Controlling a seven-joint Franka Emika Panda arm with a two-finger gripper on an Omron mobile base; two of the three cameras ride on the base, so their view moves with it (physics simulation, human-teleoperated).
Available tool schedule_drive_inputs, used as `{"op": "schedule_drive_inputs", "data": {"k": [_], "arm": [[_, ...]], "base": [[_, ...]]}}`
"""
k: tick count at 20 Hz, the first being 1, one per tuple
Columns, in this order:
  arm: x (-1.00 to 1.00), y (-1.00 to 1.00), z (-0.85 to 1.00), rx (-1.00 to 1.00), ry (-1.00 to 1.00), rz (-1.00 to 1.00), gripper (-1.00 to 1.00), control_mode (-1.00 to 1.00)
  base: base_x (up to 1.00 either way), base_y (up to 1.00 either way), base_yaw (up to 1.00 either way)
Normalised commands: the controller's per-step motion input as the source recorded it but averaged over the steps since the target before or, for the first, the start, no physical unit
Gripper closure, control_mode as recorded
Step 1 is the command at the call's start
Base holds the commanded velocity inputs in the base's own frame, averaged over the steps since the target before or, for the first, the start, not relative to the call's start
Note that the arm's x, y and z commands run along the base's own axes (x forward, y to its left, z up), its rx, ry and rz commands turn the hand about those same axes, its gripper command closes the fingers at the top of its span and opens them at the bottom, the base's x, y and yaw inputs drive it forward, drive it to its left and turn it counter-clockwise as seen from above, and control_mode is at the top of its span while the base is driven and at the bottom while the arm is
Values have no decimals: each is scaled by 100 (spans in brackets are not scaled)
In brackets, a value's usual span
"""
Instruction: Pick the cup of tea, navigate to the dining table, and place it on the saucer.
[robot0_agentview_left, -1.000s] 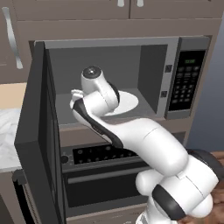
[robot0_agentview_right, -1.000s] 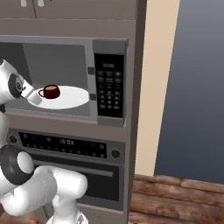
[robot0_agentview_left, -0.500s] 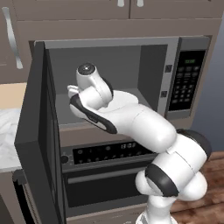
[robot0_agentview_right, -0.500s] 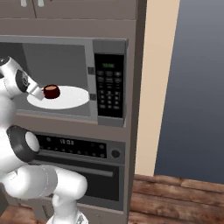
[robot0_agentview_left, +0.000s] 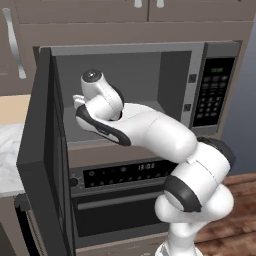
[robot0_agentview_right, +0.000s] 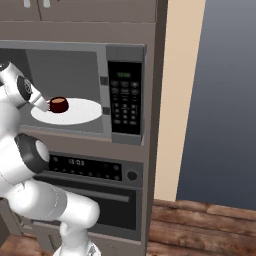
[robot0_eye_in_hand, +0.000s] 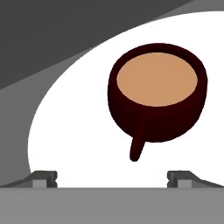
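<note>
Left base view: the white arm (robot0_agentview_left: 150, 135) reaches into the open microwave (robot0_agentview_left: 150, 90), its bulk hiding the cavity floor; the microwave door (robot0_agentview_left: 45, 160) stands swung out at left, and an oven (robot0_agentview_left: 120, 200) sits below. Right base view: the cup of tea (robot0_agentview_right: 58, 104), dark maroon and rounded with tan liquid, stands on the white round plate (robot0_agentview_right: 80, 114) inside the microwave, left of the keypad panel (robot0_agentview_right: 125, 97); the hand comes in beside the cup from the left, its fingers hard to make out. Hand view: the cup of tea (robot0_eye_in_hand: 157, 98) sits upright on the plate (robot0_eye_in_hand: 70, 135), handle pointing toward the gripper (robot0_eye_in_hand: 112, 178); the fingertips (robot0_eye_in_hand: 43, 178) stand wide apart, holding nothing, short of the cup.
</note>
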Motion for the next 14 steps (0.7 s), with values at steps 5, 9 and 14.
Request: {"op": "schedule_drive_inputs", "data": {"k": [5, 9, 14], "arm": [[19, 0, 0, -1, 0, -6, -100, -100], [6, -2, 0, -1, 0, -5, -100, -100], [0, 0, 0, 0, 1, -3, -100, -100]], "base": [[0, 0, 0], [0, 0, 0], [0, 0, 0]]}}
